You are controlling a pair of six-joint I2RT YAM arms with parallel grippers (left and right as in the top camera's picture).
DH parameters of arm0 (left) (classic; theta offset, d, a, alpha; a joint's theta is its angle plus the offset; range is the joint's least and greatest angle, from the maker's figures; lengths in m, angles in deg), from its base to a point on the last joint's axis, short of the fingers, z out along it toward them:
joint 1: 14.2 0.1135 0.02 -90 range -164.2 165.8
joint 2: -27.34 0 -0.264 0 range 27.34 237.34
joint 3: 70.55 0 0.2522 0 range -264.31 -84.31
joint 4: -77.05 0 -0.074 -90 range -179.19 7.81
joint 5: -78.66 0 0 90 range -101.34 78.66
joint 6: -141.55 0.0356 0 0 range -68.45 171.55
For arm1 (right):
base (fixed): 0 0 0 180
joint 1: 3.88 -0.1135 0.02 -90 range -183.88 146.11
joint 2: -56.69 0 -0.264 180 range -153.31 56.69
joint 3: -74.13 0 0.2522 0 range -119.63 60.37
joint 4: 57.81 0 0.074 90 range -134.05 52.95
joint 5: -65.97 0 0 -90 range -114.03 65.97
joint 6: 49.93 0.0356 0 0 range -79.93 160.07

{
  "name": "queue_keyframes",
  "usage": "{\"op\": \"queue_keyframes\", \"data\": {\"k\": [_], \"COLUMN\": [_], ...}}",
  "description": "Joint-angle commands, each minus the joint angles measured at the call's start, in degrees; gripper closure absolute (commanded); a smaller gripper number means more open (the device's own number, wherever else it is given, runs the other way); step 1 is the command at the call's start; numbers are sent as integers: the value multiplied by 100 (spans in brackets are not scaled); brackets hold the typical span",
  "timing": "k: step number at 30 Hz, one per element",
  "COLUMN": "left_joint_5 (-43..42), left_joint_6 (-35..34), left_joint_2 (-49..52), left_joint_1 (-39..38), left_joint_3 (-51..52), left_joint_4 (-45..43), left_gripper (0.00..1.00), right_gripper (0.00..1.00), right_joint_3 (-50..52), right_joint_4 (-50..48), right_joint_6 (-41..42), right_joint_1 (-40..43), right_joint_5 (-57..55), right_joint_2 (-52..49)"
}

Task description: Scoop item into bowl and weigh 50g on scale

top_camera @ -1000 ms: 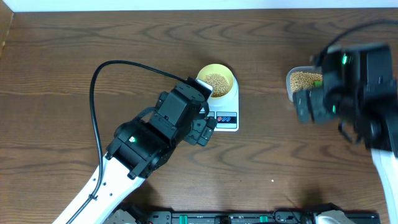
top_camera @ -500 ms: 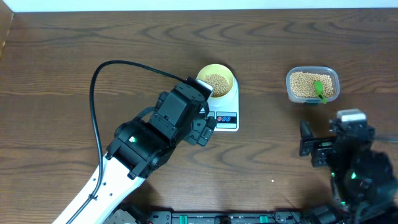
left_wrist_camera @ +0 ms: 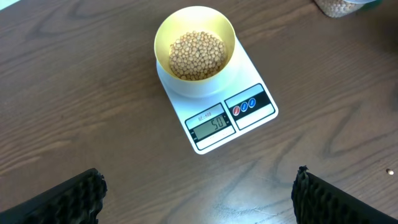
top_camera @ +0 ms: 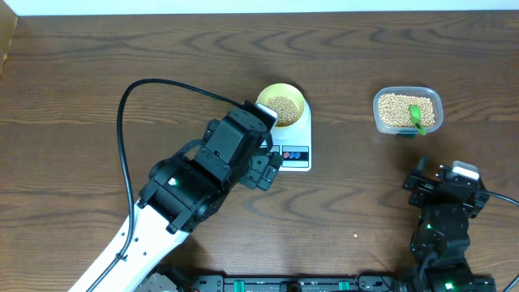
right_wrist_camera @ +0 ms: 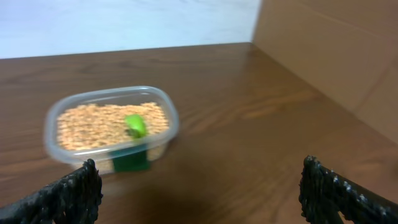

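Atop flat white scale (left_wrist_camera: 250, 76), round bowl (left_wrist_camera: 186, 16)

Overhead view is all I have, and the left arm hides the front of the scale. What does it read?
Observer: From the left wrist camera, the scale reads what looks like 50, with the bowl of beans sitting on it.
Operator: Is the left pincer holding anything?
Observer: No. The left pincer is spread wide above the table with nothing in it.
Operator: And the right pincer?
Observer: Its own camera shows the right pincer open and empty too, facing the tub.
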Motion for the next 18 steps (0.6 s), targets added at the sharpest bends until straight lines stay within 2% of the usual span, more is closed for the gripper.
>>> {"op": "queue_keyframes", "data": {"k": [1,8,11,15,18], "left_joint_5": [48,48,48,48,48], "left_joint_6": [-44,-44,-44,-42,-44], "left_joint_2": [-31,-31,-31,-31,-31], "left_joint_1": [28,28,28,28,28], "left_joint_3": [-37,-37,-37,-37,-37], "left_joint_4": [20,20,20,20,20], "left_gripper": [2,2,2,2,2], "right_gripper": [1,1,1,1,1], "right_joint_3": [247,789,1047,1141,1141], "right_joint_4": [-236,-407,-540,-592,-542], "right_joint_6": [260,273,240,-328,-461], "right_joint_1": [369,750,743,739,728], "right_joint_5": [85,1174,2057,3259,3526], "right_joint_2": [46,46,46,31,24]}}
